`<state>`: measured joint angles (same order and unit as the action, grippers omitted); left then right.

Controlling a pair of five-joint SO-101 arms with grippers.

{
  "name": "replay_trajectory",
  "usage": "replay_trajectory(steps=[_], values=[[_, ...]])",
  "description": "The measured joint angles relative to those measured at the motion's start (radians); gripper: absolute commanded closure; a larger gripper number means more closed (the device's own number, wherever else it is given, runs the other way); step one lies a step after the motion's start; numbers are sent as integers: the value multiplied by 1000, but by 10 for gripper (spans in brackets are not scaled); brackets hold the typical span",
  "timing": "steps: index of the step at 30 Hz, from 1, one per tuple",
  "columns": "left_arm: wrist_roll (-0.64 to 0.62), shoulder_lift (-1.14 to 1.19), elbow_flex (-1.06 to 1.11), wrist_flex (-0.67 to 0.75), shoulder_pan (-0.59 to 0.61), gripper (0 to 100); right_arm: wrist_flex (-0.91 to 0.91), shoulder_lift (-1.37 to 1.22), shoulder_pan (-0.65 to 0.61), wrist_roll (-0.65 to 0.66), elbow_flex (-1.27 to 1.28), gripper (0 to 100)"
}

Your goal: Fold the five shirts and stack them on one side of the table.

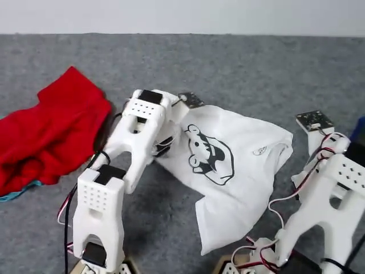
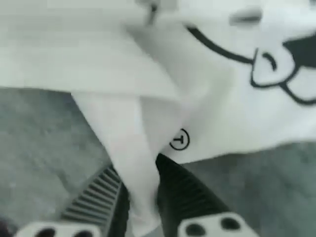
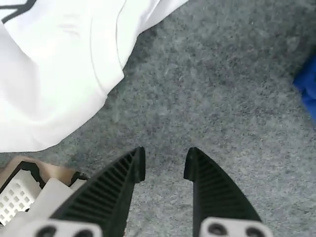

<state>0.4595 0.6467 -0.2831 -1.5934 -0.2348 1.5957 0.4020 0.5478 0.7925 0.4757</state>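
A white shirt (image 1: 234, 165) with a black bear print lies crumpled in the middle of the grey cloth-covered table. My left gripper (image 2: 140, 170) is shut on a fold of the white shirt (image 2: 133, 143) at its left edge; in the high view that arm (image 1: 140, 131) reaches to the shirt's left side. A red shirt (image 1: 48, 134) lies bunched at the left. My right gripper (image 3: 164, 165) stands open over bare grey surface, just off the white shirt's (image 3: 64, 74) edge. The right arm (image 1: 331, 188) sits at the right.
A blue cloth (image 3: 308, 89) shows at the table's right edge (image 1: 359, 130). A teal edge (image 1: 17, 194) peeks out under the red shirt. Bare grey table (image 1: 239, 63) stretches across the back.
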Motion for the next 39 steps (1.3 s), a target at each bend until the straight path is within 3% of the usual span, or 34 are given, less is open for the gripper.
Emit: replay_trajectory(steps=[3,7,14,18,21,23,28,34,39], values=[[0,0,3,-101,43,988,0,0,0,0,0,853],[23,-15,61,-121,135,988,0,0,-37,0,0,851],[164,-233,362,-124,253,985,9,0,-146,-2,0,843],[207,-328,485,-124,252,903,34,0,-269,-2,0,709],[209,-359,482,-124,265,769,38,0,-379,-2,0,612],[201,-365,456,-124,292,714,38,0,-448,-2,0,601],[144,-365,321,-129,362,702,38,0,-580,0,0,601],[138,-365,133,-130,486,702,-146,-52,-621,0,0,604],[133,-407,78,-130,629,702,-249,-256,-628,0,-41,716]])
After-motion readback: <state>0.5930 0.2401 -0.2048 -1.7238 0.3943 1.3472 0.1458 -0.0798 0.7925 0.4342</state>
